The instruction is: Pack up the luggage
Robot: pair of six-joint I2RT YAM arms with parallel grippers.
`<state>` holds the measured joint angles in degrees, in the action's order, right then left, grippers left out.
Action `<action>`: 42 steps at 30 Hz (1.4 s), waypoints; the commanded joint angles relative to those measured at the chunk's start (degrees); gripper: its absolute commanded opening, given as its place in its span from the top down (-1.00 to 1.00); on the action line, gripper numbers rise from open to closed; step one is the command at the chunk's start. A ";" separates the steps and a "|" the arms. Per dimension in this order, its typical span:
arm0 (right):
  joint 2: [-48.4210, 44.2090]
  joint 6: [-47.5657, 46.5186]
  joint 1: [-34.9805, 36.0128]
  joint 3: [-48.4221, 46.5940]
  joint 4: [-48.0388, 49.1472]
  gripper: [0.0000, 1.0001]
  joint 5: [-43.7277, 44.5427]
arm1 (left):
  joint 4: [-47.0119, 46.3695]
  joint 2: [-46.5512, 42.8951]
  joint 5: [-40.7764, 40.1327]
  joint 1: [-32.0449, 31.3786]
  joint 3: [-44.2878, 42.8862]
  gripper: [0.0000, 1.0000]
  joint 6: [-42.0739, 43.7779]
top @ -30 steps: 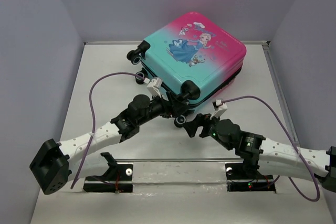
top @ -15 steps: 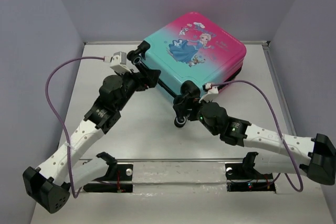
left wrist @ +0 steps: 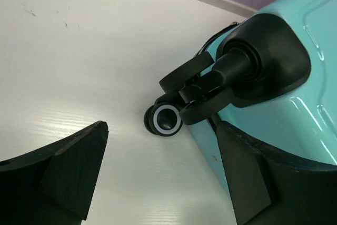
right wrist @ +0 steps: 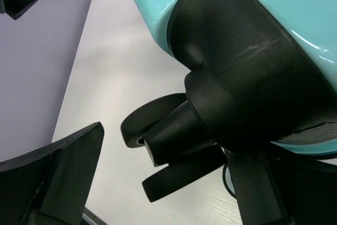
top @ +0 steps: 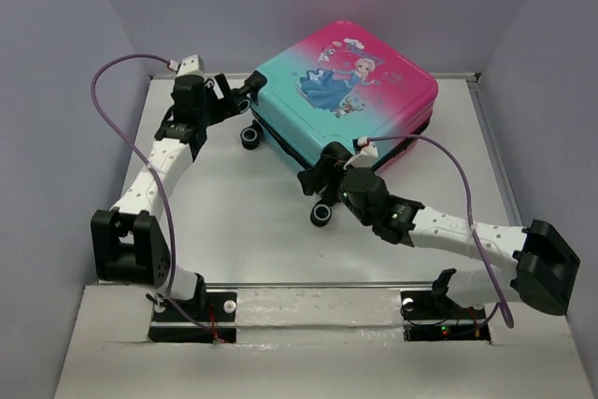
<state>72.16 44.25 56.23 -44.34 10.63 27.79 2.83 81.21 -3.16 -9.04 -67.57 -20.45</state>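
The luggage (top: 346, 91) lies flat and closed at the back of the table, its printed pink-to-teal shell facing up. My left gripper (top: 227, 92) is open at its far-left corner. In the left wrist view the open left gripper (left wrist: 160, 130) frames a black wheel (left wrist: 166, 120) and the teal shell (left wrist: 316, 30), and its right finger lies along the teal side. My right gripper (top: 316, 175) is open at the near corner. In the right wrist view the open right gripper (right wrist: 168, 146) has a black caster wheel (right wrist: 152, 122) between its fingers, under the black corner housing (right wrist: 253, 67).
Two more wheels (top: 249, 137) (top: 321, 214) stick out along the luggage's near-left side. Purple cables loop over both arms. Grey walls close in the table (top: 215, 221) on the left, back and right. The arm mounts (top: 196, 310) sit on the near rail.
My left arm swung from the luggage's near edge out to its far-left corner and opened wider. My right gripper moved in over the near corner wheel. The luggage stayed put.
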 commanded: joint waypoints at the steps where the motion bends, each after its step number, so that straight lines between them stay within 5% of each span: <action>1: 1.14 0.05 -2.88 -0.49 7.64 -0.75 4.02 | -2.30 4.38 5.61 1.04 -7.65 -0.92 10.66; 2: 1.05 -0.65 -2.88 -0.40 7.73 -0.42 4.37 | -2.39 5.27 5.88 1.04 -9.23 -0.92 12.17; 5: -0.35 -1.44 -2.88 2.05 7.91 0.07 5.34 | -2.39 8.69 7.54 1.39 -10.91 -0.93 14.46; 6: -2.01 -2.32 -2.88 3.02 7.82 0.39 6.04 | -2.48 9.92 8.07 1.39 -11.61 -0.93 14.73; 11: -11.40 -6.44 -3.40 9.25 3.97 0.86 5.87 | -4.50 10.99 12.63 1.39 -12.15 -0.94 15.61; 22: -25.48 -10.49 -8.41 14.27 -10.02 0.86 1.74 | -3.90 9.66 27.05 -0.89 -7.83 -0.73 17.37; 26: -25.67 -11.64 -10.08 13.05 -10.46 0.86 -1.42 | -3.01 11.16 25.05 -1.77 -8.02 -0.65 17.81; 30: -24.52 -12.78 -10.08 12.26 -10.46 0.86 -2.91 | -2.92 13.27 25.48 -1.77 -10.21 -0.27 17.90; 37: -26.63 -15.07 -11.84 10.59 -14.14 0.86 -3.97 | -3.18 15.65 26.98 -1.77 -10.21 -0.05 16.41; 39: -27.24 -15.25 -12.37 10.15 -15.20 0.86 -4.76 | -3.36 16.34 27.68 -1.77 -10.47 -0.12 15.79; 42: -28.12 -15.42 -12.90 9.88 -15.73 0.74 -4.85 | -2.92 17.40 27.77 -1.77 -11.35 -0.57 15.79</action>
<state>46.06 30.81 44.25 -31.29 -3.84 24.03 -1.06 95.39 20.60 -9.02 -76.90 -2.22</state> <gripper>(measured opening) 0.086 0.703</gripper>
